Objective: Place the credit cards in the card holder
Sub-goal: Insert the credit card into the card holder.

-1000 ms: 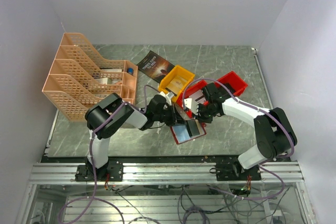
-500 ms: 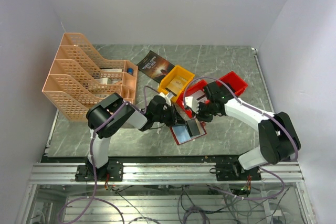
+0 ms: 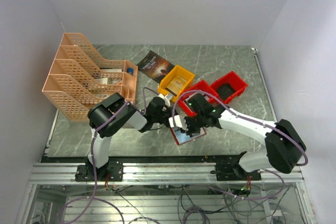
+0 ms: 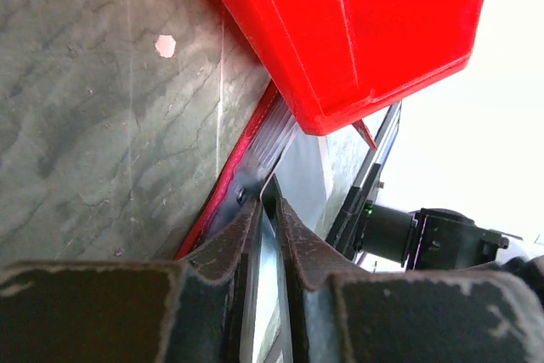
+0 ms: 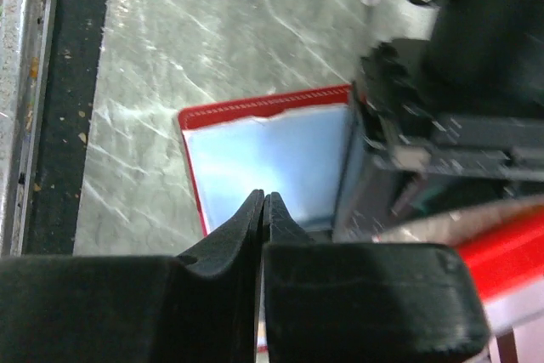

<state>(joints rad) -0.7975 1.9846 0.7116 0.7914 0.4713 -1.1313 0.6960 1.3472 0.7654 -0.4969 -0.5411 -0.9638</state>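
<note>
— Where is the card holder lying?
— Open on the green marbled table, near its front edge. Above it, the right gripper is pressing its jaws together. The left gripper is straddling the raised flap, jaws barely parted; I cannot tell if they are pinching it. Farther back, the book is showing unreadable lettering, with white walls behind.

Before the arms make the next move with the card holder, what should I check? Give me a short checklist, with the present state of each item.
1. Card holder lies open on the table: ok.
2. Right tool carries a card: not ok; jaws shut, nothing seen between them.
3. Left tool grips the holder's flap: cannot tell; jaws stand narrow around a thin pale sheet.
4. Clear pocket free of a card: cannot tell.
5. Room between the two tools: probably not ok; they crowd together over the holder.
</note>
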